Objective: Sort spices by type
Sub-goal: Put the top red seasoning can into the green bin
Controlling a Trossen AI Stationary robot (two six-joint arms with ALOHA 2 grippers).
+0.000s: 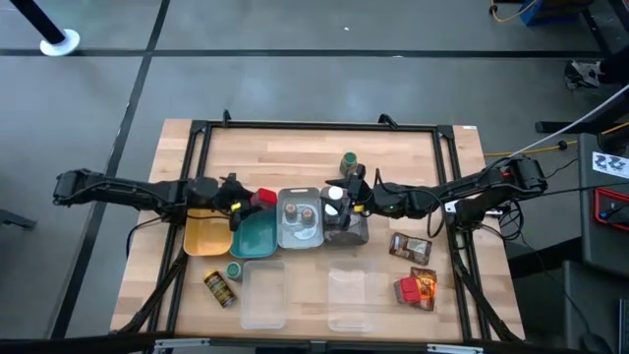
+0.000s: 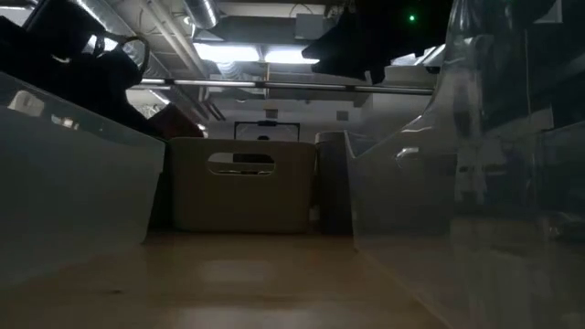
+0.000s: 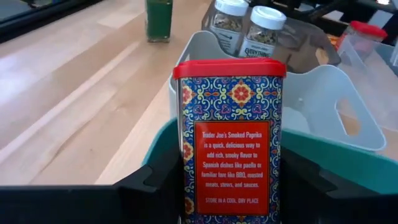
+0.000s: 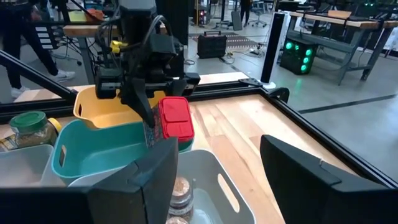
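My left gripper (image 1: pixel 253 201) is shut on a red-lidded box (image 3: pixel 231 137) with a blue patterned label, above the teal tray (image 1: pixel 257 236). The box also shows in the right wrist view (image 4: pixel 175 118). My right gripper (image 4: pixel 217 186) is open and empty above the dark tray (image 4: pixel 208 171), which holds jars (image 4: pixel 179 193). Two white-capped jars (image 3: pixel 249 25) stand just right of the grey tray. A green-capped jar (image 1: pixel 349 160) stands on the table farther back. Another green-capped jar (image 1: pixel 234 268) and a yellow-labelled jar (image 1: pixel 218 287) are near the front left. My left gripper pinches the box's two narrow sides, on its lower half (image 3: pixel 186 180), between its two fingers (image 3: pixel 155 186). The fingers come from the table's left, slanting down. The box stands upright, lid up, lifted clear above the teal tray's rim.
A yellow tray (image 1: pixel 204 236) stands left of the teal one and a dark tray (image 1: pixel 349 231) right of the grey one. Two clear bins stand at the front. Pouches (image 1: pixel 409 246) and a red box (image 1: pixel 411 288) lie at the front right.
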